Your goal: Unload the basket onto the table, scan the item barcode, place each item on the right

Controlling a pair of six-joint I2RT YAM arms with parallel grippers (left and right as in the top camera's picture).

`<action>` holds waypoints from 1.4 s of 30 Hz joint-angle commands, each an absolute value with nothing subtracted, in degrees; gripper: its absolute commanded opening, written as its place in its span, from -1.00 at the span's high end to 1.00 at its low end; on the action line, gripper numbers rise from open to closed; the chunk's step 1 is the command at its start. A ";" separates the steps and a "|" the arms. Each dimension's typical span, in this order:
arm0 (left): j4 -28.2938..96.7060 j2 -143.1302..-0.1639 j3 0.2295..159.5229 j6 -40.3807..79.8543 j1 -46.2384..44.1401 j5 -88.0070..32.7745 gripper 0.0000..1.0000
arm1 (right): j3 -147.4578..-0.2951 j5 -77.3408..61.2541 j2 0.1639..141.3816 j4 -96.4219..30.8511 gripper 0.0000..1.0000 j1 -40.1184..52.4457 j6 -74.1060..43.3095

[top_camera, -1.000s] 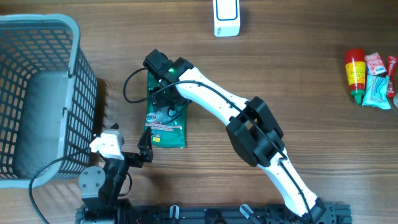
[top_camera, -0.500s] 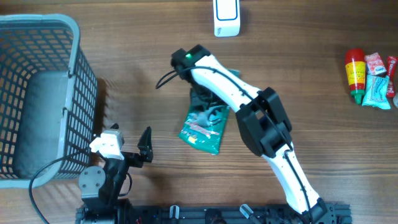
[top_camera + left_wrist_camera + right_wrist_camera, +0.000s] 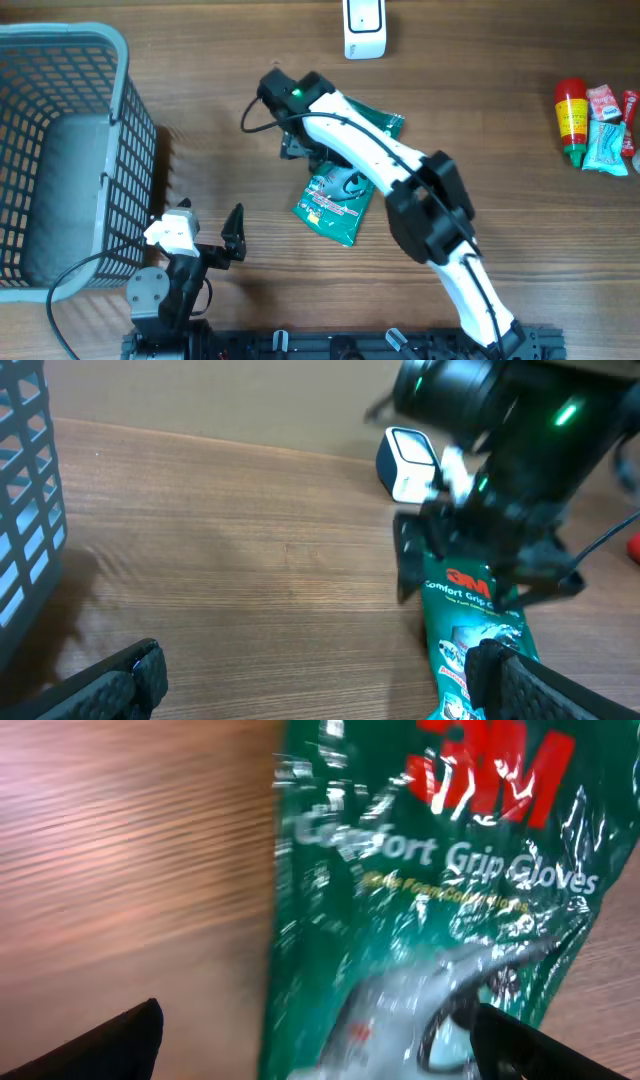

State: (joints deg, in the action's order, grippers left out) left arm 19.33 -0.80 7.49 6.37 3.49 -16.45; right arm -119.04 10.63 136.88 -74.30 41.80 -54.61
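The item is a green 3M gloves packet [image 3: 343, 190] lying tilted on the wooden table, its printed front up; no barcode shows. My right gripper [image 3: 303, 148] hovers over the packet's upper left part. In the right wrist view the packet [image 3: 440, 890] fills the middle and right of the frame, and the right gripper [image 3: 330, 1050] is open, its fingertips wide apart on either side of it. The white scanner [image 3: 364, 28] stands at the far edge. My left gripper [image 3: 232, 236] rests near the front edge, open and empty [image 3: 320, 685]. From the left wrist view I see the packet [image 3: 470, 620] and the scanner [image 3: 408, 460] beyond it.
A grey plastic basket [image 3: 130, 60] fills the left side. A red bottle [image 3: 571, 120] and small packets [image 3: 605, 140] lie at the far right.
The right gripper carried the packet to the right, turned it askew, and opened; the packet now lies on the table. The left arm has not moved.
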 commanded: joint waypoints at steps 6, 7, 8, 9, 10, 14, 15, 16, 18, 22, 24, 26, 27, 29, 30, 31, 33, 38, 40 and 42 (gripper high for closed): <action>19.18 -0.38 7.33 6.70 3.22 -17.12 -1.00 | -118.48 14.92 141.14 -79.70 -0.54 41.71 -59.99; 19.18 -0.38 7.33 6.70 3.22 -17.12 -1.00 | -118.48 14.68 142.06 -81.30 -0.25 41.71 -59.70; 19.20 -0.38 7.33 6.70 3.22 -17.12 -1.00 | -118.48 14.06 142.91 -82.41 -0.04 41.71 -57.84; 19.20 -0.38 7.33 6.70 3.22 -17.12 -1.00 | -118.48 13.10 143.44 -83.00 0.10 41.71 -54.94; 19.18 -0.38 7.33 6.70 3.22 -17.12 -1.00 | -118.48 12.12 143.98 -83.22 0.30 41.71 -52.58; 19.18 -0.38 7.33 6.70 3.22 -17.12 -1.00 | -118.48 7.53 144.55 -83.59 0.91 41.71 -47.35; 19.18 -0.38 7.33 6.70 3.22 -17.12 -1.00 | -118.52 6.59 144.31 -83.05 0.91 41.74 -45.76; 19.18 -0.38 7.33 6.70 3.22 -17.12 -1.00 | -118.74 5.78 143.94 -82.81 0.91 41.78 -43.81; 19.20 -0.38 7.33 6.70 3.22 -17.12 -1.00 | -120.05 4.91 141.78 -83.02 0.91 41.78 -39.64; 19.18 -0.38 7.33 6.70 3.22 -17.12 -1.00 | -121.14 -6.92 132.79 -81.41 0.91 41.78 -26.09; 19.18 -0.38 7.33 6.70 3.22 -17.12 -1.00 | -121.14 -13.54 127.50 -80.68 0.91 41.71 -20.84; 19.18 -0.38 7.33 6.70 3.22 -17.12 -1.00 | -121.14 -19.73 121.21 -80.58 0.91 41.45 -16.27; 19.18 -0.38 7.33 6.70 3.22 -17.12 -1.00 | -121.14 -21.34 119.59 -80.64 0.91 41.08 -14.87; 19.18 -0.38 7.33 6.70 3.22 -17.12 -1.00 | -121.12 -25.23 117.25 -81.10 0.91 39.88 -12.32; 19.20 -0.38 7.33 6.70 3.22 -17.12 -1.00 | -121.12 -28.40 116.68 -81.62 0.91 39.09 -10.63; 19.18 -0.38 7.33 6.70 3.22 -17.12 -1.00 | -121.12 -32.64 116.66 -82.48 0.91 37.98 -8.32; 19.18 -0.38 7.33 6.70 3.22 -17.12 -1.00 | -119.07 -39.29 116.79 -82.54 0.92 35.33 -3.11; 19.20 -0.38 7.33 6.70 3.22 -17.12 -1.00 | -105.01 -60.14 116.79 -76.16 0.92 29.61 10.02; 19.18 -0.38 7.33 6.70 3.22 -17.12 -1.00 | -97.89 -64.53 116.79 -70.85 0.91 28.40 11.92; 19.20 -0.38 7.33 6.70 3.22 -17.12 -1.00 | -92.49 -64.88 116.79 -65.28 0.91 27.55 11.11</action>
